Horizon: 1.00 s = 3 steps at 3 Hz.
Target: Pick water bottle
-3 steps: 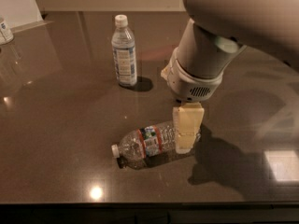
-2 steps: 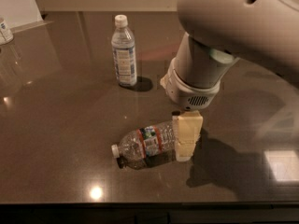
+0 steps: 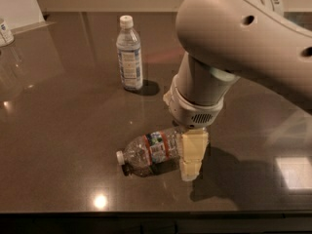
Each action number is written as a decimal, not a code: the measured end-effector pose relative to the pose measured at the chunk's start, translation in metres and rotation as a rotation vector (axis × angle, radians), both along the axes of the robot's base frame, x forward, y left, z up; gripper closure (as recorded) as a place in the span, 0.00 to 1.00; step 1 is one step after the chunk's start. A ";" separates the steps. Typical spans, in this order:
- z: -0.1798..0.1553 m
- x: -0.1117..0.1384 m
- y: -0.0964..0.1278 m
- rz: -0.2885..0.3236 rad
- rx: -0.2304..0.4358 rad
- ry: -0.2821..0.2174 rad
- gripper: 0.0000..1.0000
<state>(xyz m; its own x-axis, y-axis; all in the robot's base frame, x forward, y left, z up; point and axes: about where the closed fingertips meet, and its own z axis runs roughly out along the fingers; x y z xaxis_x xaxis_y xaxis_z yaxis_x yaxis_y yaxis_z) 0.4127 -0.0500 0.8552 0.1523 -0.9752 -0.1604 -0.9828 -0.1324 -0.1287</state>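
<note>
The water bottle (image 3: 148,151) lies on its side on the dark table (image 3: 63,130), white cap toward the left, with a narrow label with red edges. My gripper (image 3: 192,159), cream-coloured below the big grey wrist, is down at the bottle's bottom end, close to the tabletop. It covers that end of the bottle from view. The bottle rests on the table.
A smoother bottle with a tall blue-white label (image 3: 129,54) stands upright at the back, left of my arm. A small labelled container (image 3: 5,31) sits at the far left edge. The table's front edge runs along the bottom of the view.
My gripper has come down lower over the bottle's bottom end, and the arm now fills more of the view. The bottle has not moved.
</note>
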 end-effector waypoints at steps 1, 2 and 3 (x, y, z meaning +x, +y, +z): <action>-0.005 -0.004 0.000 0.006 -0.014 0.014 0.18; -0.009 -0.006 -0.001 0.000 -0.013 0.022 0.40; -0.005 -0.006 -0.001 0.002 -0.015 0.026 0.64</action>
<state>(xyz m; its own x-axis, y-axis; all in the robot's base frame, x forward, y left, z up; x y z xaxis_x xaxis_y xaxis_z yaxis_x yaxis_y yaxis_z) 0.4072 -0.0509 0.8501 0.1507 -0.9772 -0.1492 -0.9855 -0.1366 -0.1012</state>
